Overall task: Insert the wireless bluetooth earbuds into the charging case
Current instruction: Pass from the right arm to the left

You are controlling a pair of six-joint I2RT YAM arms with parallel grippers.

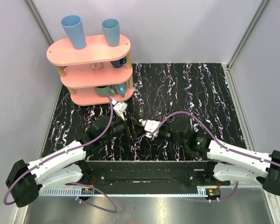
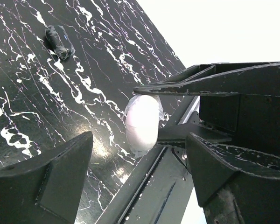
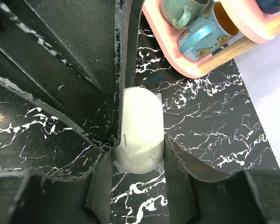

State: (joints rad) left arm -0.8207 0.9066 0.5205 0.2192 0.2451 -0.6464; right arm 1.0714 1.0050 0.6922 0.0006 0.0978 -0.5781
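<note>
1. Plainly, the right claw (image 3: 141,142) pinches the case (image 3: 140,121). Its wrist view shows one broad black finger pressed along the case's left flank and the other finger against its right flank. No gap shows on either side.
2. The case is a smooth white oval, set lengthwise between those fingers. Its rounded far end pokes out past the tips, and a thin seam line shows on its near left side.
3. Below the case lies the black marbled worktop (image 3: 210,121). I cannot tell whether the case rests on it or hangs just above.
4. The left claw (image 2: 140,144) is spread wide and grips nothing. Its two dark fingers (image 2: 46,182) stand well apart at the bottom of its wrist view, and neither touches the case.
5. From the left claw, the case (image 2: 141,123) sits straight ahead, in line with the gap between its fingers and just beyond their tips.
6. In that same view a finger of the right claw (image 2: 200,81) lies across the top of the case, coming in from the right.
7. Far ahead of the left claw and to its left, a small dark lump (image 2: 59,43) lies on the worktop.
8. Ahead and to the right of the right claw stands a pink rack (image 3: 154,42) with blue-green mugs (image 3: 200,39) on its lowest tier.
9. From above, both claws meet near the middle of the worktop, in front of the rack (image 1: 88,56). Two blue cups (image 1: 74,31) stand on its top tier.
</note>
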